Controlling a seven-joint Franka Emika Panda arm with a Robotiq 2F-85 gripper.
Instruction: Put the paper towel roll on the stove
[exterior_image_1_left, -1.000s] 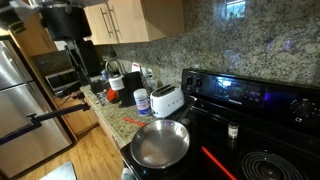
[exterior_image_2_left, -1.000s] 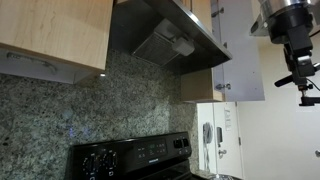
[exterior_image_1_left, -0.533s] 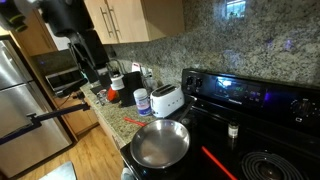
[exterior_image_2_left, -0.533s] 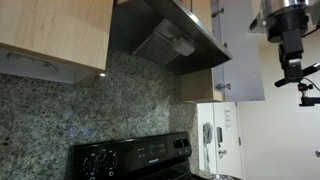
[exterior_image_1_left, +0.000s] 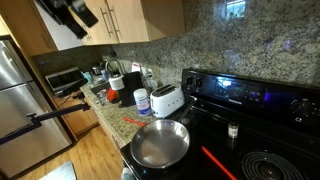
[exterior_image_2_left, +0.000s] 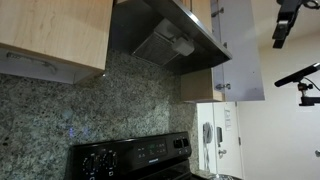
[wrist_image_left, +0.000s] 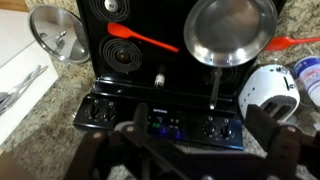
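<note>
The paper towel roll is not in view in any frame. The stove (exterior_image_1_left: 250, 100) is a black coil-burner range with a blue-lit back panel; it also shows in an exterior view (exterior_image_2_left: 130, 158) and from above in the wrist view (wrist_image_left: 130, 60). My gripper (wrist_image_left: 195, 140) hangs high above the stove's back panel, its two dark fingers wide apart with nothing between them. In the exterior views only part of the arm shows, at the top left (exterior_image_1_left: 70, 10) and the top right (exterior_image_2_left: 285, 20).
A silver frying pan (exterior_image_1_left: 160, 143) and a red spatula (exterior_image_1_left: 218, 163) lie on the stove. A white toaster (exterior_image_1_left: 167, 100) and a small white canister (exterior_image_1_left: 142, 101) stand on the granite counter beside it. A silver lid (wrist_image_left: 58, 35) lies on the other side. The range hood (exterior_image_2_left: 165, 40) hangs above.
The arm has risen, moving up toward the frame tops in both exterior views. Nothing on the stove or counter has moved.
</note>
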